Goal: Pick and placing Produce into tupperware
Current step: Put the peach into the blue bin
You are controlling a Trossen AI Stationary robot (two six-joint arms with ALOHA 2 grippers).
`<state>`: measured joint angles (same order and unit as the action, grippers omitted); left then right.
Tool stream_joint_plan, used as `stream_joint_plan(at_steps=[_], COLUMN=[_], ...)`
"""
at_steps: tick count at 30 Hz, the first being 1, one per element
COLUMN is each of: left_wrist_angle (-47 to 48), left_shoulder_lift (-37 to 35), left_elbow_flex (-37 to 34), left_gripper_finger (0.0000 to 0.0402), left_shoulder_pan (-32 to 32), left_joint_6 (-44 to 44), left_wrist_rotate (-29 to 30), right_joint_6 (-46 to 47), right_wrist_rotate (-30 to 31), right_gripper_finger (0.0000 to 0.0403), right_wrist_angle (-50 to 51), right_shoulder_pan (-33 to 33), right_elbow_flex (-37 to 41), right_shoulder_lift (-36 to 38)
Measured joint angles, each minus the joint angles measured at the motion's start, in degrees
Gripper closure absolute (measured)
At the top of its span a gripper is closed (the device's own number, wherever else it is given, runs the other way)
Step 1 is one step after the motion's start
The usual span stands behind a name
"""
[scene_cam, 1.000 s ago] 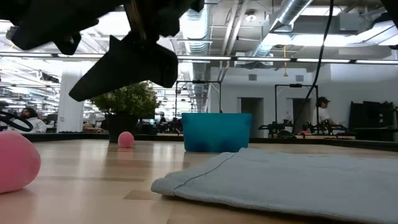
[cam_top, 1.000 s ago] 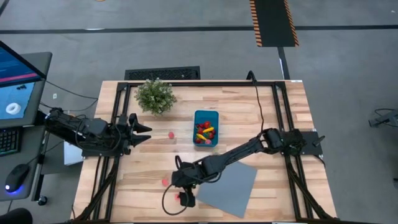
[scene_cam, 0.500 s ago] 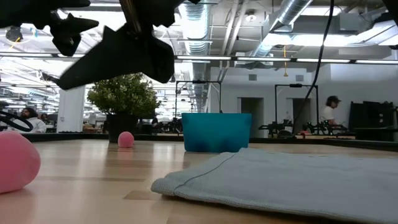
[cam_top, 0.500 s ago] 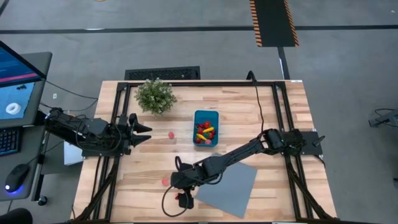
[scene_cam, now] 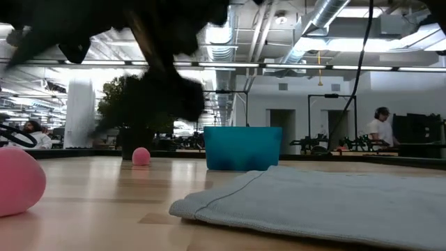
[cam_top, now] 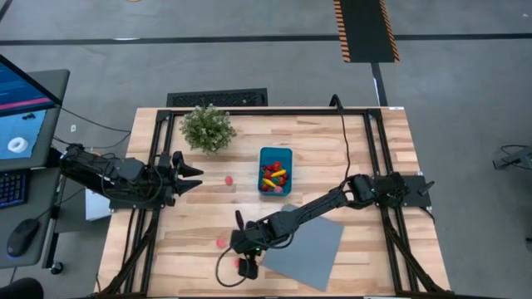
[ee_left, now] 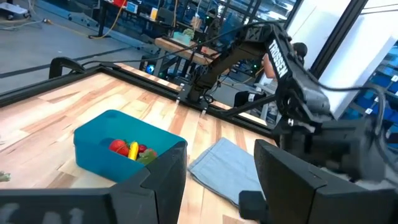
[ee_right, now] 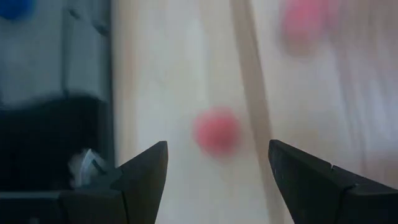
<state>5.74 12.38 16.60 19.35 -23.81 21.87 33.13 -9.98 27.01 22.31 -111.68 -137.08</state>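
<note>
Red produce piece (ee_right: pixel 216 131) on the table's near edge, directly below the right gripper (cam_top: pixel 247 264), whose jaws stand wide open and empty; probably light, smooth, apt to roll, so grasp across its middle. Tupperware (cam_top: pixel 275 170) lies farther back; left gripper (cam_top: pixel 189 178) waits at left, partly open, empty

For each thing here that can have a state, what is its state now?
Teal tub: upright, uncovered, toy produce inside.
Grey sheet: flat on the table.
Pink ball: loose on the table.
Red piece: on the table, not gripped.
Right pincer: open above the red piece.
Left pincer: open, empty, at the table's left edge.
</note>
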Motion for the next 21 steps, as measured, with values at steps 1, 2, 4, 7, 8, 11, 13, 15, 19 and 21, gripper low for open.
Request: stream_joint_plan(at_steps=[1, 2, 4, 7, 8, 11, 13, 15, 19, 21], left_wrist_angle=[0.0, 0.0, 0.0, 0.0, 0.0, 0.0, 0.0, 0.0, 0.4, 0.5], left_shoulder_lift=[0.0, 0.0, 0.0, 0.0, 0.0, 0.0, 0.0, 0.0, 0.0, 0.0], left_elbow_flex=[0.0, 0.0, 0.0, 0.0, 0.0, 0.0, 0.0, 0.0, 0.0, 0.0], left_gripper_finger=[0.0223, 0.0223, 0.0223, 0.0223, 0.0223, 0.0223, 0.0223, 0.0223, 0.0223, 0.0223], left_shoulder_pan=[0.0, 0.0, 0.0, 0.0, 0.0, 0.0, 0.0, 0.0, 0.0, 0.0], left_joint_6=[0.0, 0.0, -0.1, -0.9, -0.9, -0.9, -0.9, -0.9, -0.9, -0.9], left_wrist_rotate=[0.0, 0.0, 0.0, -0.1, -0.2, -0.4, -0.4, -0.4, -0.4, -0.4], right_joint_6=[0.1, 0.1, 0.1, 0.0, 0.0, 0.0, -0.1, -0.1, 0.3, 0.0], right_wrist_rotate=[-0.4, -0.5, -0.7, 0.3, 1.0, 1.2, 1.1, 1.1, 1.1, 1.2], right_gripper_finger=[0.0100, 0.0100, 0.0100, 0.0100, 0.0100, 0.0100, 0.0100, 0.0100, 0.0100, 0.0100], right_wrist_angle=[0.0, -1.6, -1.3, -1.7, -2.8, -4.4, -4.1, -4.6, -4.6, -5.2], right_shoulder_pan=[0.1, 0.1, 0.2, 0.1, 0.1, 0.0, -0.3, -0.2, -0.1, 0.0], right_elbow_flex=[0.1, -0.1, -0.4, -0.2, -0.2, -0.3, -0.2, -0.3, -0.2, -0.2], right_shoulder_lift=[-0.6, -1.2, -1.7, -1.8, -1.7, -1.6, -1.6, -2.2, -3.1, -2.9])
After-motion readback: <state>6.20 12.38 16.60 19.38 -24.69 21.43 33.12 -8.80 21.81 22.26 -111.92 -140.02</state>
